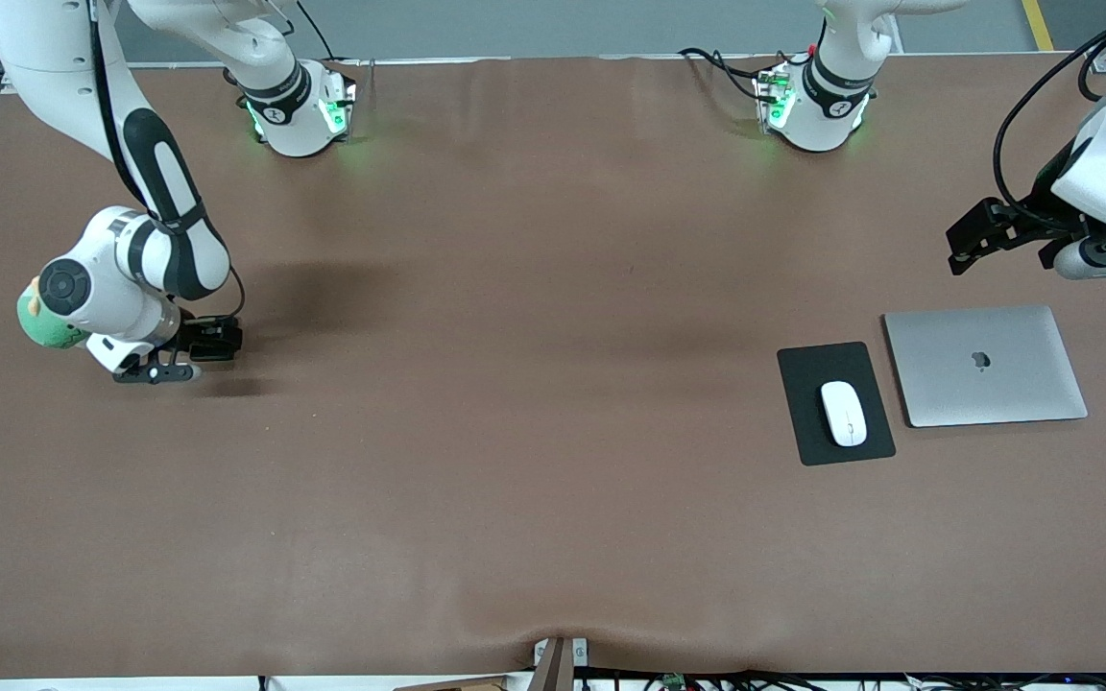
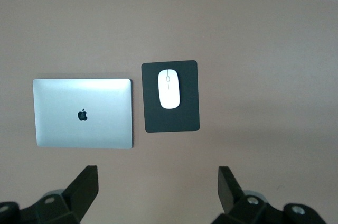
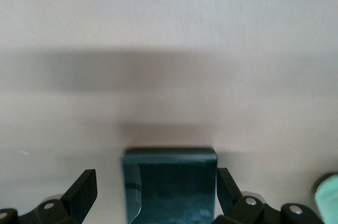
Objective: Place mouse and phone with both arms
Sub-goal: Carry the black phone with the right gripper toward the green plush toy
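Observation:
The white mouse (image 1: 844,413) lies on a black mouse pad (image 1: 807,384) toward the left arm's end of the table; both show in the left wrist view, the mouse (image 2: 169,89) on the pad (image 2: 185,121). My left gripper (image 1: 971,240) hangs open and empty over bare table beside the laptop, its jaws (image 2: 158,187) wide apart. The black phone (image 3: 171,182) lies on the table at the right arm's end, between the fingers (image 3: 84,189) of my right gripper (image 1: 203,350). That gripper is low over the phone (image 1: 219,338) and open, with a gap showing on one side.
A closed silver laptop (image 1: 985,365) lies beside the mouse pad, at the left arm's end; it also shows in the left wrist view (image 2: 82,113). A green object (image 1: 44,324) sits by the right arm's wrist. The table has a smooth brown top (image 1: 515,432).

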Available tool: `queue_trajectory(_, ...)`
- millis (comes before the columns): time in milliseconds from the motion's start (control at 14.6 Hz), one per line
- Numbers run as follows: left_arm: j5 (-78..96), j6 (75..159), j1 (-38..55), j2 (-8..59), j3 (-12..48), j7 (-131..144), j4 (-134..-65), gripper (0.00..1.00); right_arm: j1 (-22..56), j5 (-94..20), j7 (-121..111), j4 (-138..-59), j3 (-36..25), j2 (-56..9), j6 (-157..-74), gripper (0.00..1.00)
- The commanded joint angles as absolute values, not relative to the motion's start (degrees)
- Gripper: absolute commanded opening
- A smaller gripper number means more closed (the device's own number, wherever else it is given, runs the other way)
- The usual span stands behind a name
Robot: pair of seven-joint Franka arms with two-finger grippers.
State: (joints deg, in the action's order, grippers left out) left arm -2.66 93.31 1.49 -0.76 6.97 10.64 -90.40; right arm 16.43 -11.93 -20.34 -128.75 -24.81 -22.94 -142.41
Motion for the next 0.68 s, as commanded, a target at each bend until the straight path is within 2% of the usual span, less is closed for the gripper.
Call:
queue_trajectory(0, -1.67, 92.2, 1.58, -0.53, 6.5, 9.84, -89.47, 1.0, 16.09, -12.13, -20.56, -118.43, -24.61, -23.28, -134.32, 1.0)
queue_trajectory(274, -1.67, 92.2, 1.49, -1.14, 6.5, 9.93, -89.47, 1.0, 15.12, -12.13, -20.3, -103.92, -23.47, -27.06, -123.24, 1.0)
queue_trajectory(616, -1.58, 92.2, 1.49, -1.23, 6.5, 10.28, -89.47, 1.0, 12.48, -11.87, -20.65, -94.85, -19.52, -27.51, -120.16, 1.0)
